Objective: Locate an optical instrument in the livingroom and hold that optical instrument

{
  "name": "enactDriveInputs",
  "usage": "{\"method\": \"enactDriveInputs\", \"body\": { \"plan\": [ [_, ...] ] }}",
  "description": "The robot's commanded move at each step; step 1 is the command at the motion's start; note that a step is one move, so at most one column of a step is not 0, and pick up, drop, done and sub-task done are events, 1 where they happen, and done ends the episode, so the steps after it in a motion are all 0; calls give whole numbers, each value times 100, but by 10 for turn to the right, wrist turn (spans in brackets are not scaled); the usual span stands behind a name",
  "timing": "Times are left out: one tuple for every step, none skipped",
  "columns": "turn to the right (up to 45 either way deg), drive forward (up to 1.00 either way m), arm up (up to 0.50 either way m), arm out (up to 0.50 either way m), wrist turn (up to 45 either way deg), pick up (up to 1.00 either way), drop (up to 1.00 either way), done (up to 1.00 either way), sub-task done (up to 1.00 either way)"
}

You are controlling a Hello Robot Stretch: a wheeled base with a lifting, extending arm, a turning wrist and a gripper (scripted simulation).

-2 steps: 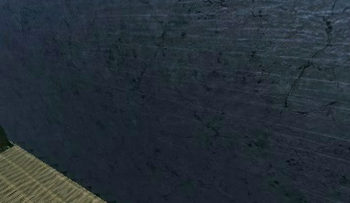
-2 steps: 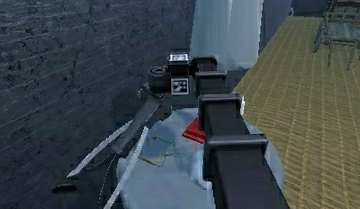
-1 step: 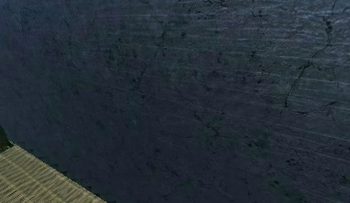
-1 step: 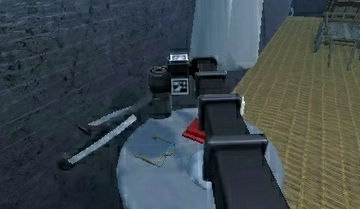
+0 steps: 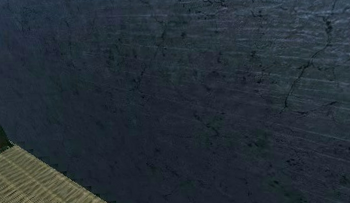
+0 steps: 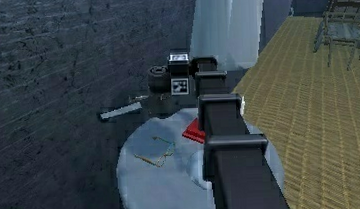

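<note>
Claw (image 6: 113, 114) by round table (image 6: 141, 184), red thing (image 6: 192, 132) partly behind arm (image 6: 235, 161)

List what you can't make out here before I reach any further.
Arm side view, red thing beside the arm: partly hidden by it, so it cannot be named.
Arm side view, flat pale thing beyond the round table: too small to identify.
Arm side view, grey metal frame: cut off by the right edge.
</note>
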Motion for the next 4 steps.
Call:
{"method": "enactDriveInputs", "body": {
  "plan": [
    [0, 0, 0, 0, 240, 0, 0, 0, 0],
    [0, 0, -28, 0, 0, 0, 0, 0, 0],
    [0, 0, 0, 0, 0, 100, 0, 0, 0],
    [0, 0, 10, 0, 0, 0, 0, 0, 0]
  ]
}}
